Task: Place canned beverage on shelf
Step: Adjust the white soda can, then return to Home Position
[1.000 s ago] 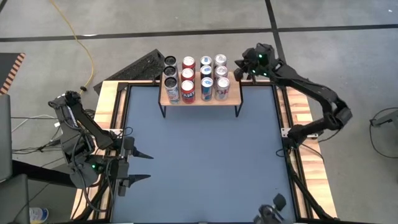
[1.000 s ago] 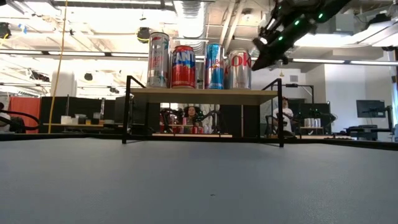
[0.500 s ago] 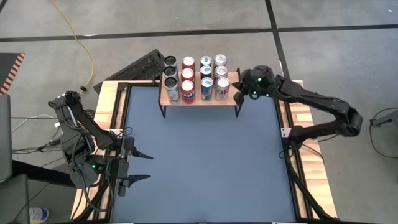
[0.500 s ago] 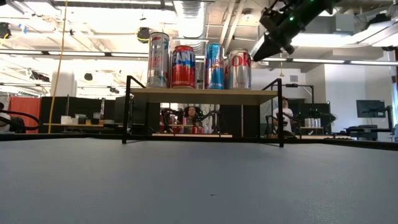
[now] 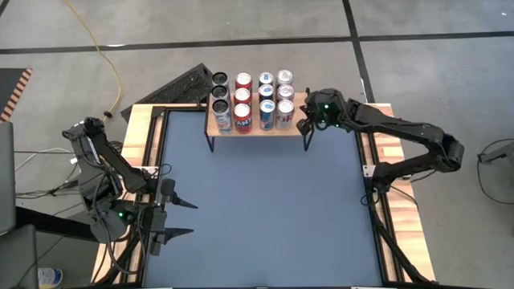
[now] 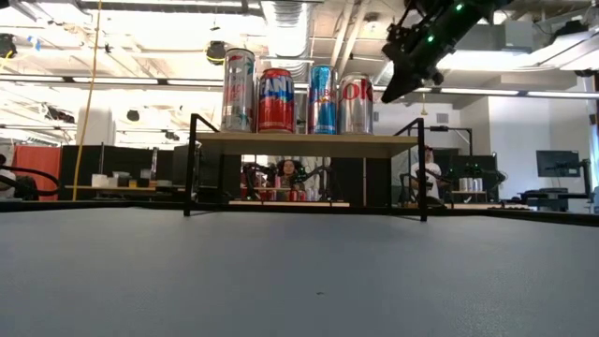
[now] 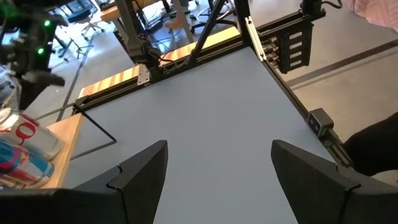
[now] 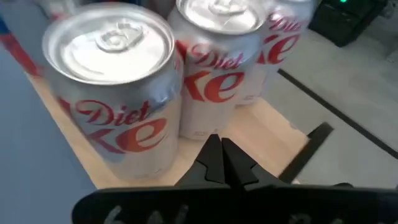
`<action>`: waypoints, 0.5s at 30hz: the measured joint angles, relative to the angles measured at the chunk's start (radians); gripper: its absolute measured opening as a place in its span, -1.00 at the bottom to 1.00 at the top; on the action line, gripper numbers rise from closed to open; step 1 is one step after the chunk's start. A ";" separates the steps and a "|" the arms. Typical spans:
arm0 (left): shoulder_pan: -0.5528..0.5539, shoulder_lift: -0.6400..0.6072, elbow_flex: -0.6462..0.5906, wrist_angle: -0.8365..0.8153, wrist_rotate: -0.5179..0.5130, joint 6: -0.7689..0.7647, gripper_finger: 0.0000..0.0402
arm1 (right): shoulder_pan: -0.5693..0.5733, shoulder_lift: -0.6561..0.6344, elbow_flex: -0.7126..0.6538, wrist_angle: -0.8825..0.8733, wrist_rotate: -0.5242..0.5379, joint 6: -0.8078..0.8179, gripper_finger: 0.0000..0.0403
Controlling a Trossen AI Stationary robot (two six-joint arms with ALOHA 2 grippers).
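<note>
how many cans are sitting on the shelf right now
12 cans stand on the shelf in four columns of three: dark-topped cans at its left end, then red, then blue, then silver Diet Coke cans nearest the shut right gripper.

From table height I see only the front row of cans (image 6: pixel 299 98) on the shelf (image 6: pixel 304 142); the rows behind are hidden. My left gripper (image 5: pixel 178 216) is out of that view altogether. My left wrist picture cuts the cans (image 7: pixel 22 149) off at its edge, their labels smeared. My right wrist picture crops the third Diet Coke can (image 8: pixel 283 31) at the top. People beyond the shelf (image 6: pixel 281 176) are too small to make out.
</note>
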 joint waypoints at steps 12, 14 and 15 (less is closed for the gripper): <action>0.000 -0.090 0.000 0.032 -0.081 0.020 0.27 | 0.278 -0.349 0.000 -0.127 -0.009 0.056 -1.00; 0.000 -0.131 0.001 0.046 -0.067 0.057 0.21 | 0.350 -0.401 0.001 -0.126 -0.009 0.078 -1.00; 0.000 -0.150 0.001 0.044 -0.045 0.085 0.18 | 0.384 -0.420 0.001 -0.126 -0.009 0.088 -1.00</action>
